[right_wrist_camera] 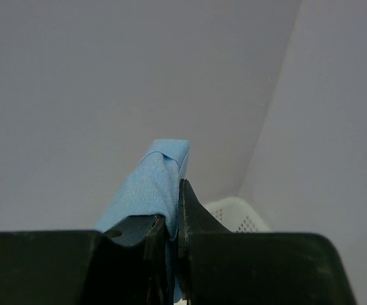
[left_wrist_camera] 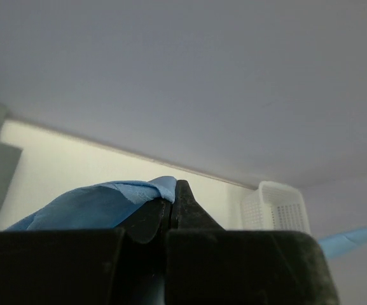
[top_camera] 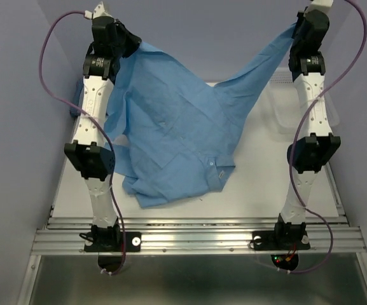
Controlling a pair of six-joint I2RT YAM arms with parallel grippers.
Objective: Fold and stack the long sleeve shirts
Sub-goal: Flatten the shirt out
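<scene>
The light blue long sleeve shirt (top_camera: pixel 177 127) hangs spread between both arms, its lower part with the buttoned placket resting on the table. My left gripper (top_camera: pixel 134 43) is shut on one corner of it at the far left; in the left wrist view the cloth (left_wrist_camera: pixel 94 203) is pinched between the jaws of the left gripper (left_wrist_camera: pixel 173 198). My right gripper (top_camera: pixel 296 32) is shut on another corner at the far right; the cloth (right_wrist_camera: pixel 151 187) sticks up from the right gripper (right_wrist_camera: pixel 175 210). The grey and darker blue shirts are partly in view.
A white plastic mesh basket (top_camera: pixel 294 105) stands at the back right of the table, also in the left wrist view (left_wrist_camera: pixel 275 206) and the right wrist view (right_wrist_camera: pixel 237 216). The white table (top_camera: pixel 266 184) has a metal rail along its near edge.
</scene>
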